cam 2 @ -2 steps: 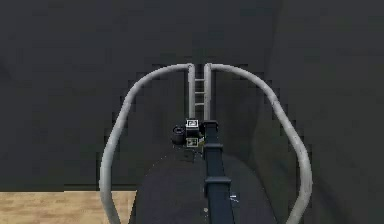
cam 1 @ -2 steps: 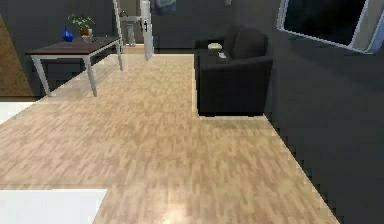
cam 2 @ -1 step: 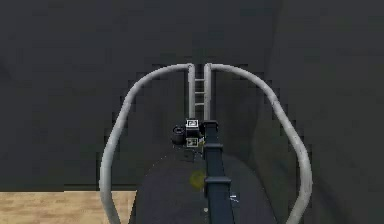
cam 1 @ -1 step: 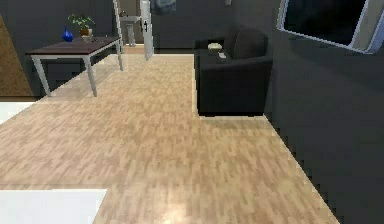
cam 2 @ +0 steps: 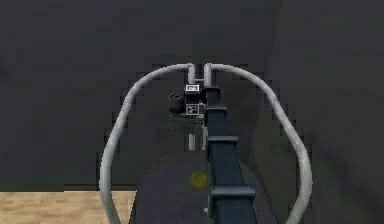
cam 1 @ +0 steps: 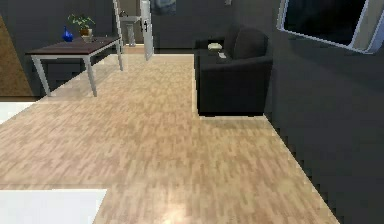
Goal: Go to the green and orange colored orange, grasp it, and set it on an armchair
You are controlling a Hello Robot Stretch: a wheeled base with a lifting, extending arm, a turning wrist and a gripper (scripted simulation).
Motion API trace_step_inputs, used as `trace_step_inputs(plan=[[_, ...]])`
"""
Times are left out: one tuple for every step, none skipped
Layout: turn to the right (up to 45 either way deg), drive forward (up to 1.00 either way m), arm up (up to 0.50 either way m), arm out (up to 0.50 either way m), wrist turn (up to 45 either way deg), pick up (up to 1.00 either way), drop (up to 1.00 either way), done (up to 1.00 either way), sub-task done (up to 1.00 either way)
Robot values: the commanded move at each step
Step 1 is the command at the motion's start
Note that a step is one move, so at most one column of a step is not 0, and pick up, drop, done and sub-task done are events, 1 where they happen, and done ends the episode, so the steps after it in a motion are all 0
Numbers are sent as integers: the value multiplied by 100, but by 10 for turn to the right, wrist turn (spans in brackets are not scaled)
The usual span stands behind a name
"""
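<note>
The arm (cam 2: 222,165), a dark square bar, reaches out toward the dark wall (cam 2: 80,70). At its far end sit two white marker squares (cam 2: 196,100). The gripper (cam 2: 182,102) shows just left of them, in front of that wall, with its fingers too small to make out.

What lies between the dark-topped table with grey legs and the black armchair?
In the forward view, bare light wood floor stretches between the table and the armchair; nothing stands on it.
</note>
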Motion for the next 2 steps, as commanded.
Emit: trace_step_inputs(plan=[[0, 0, 0, -8, 0, 0, 0, 0, 0], [0, 0, 0, 0, 0, 0, 0, 100, 0]])
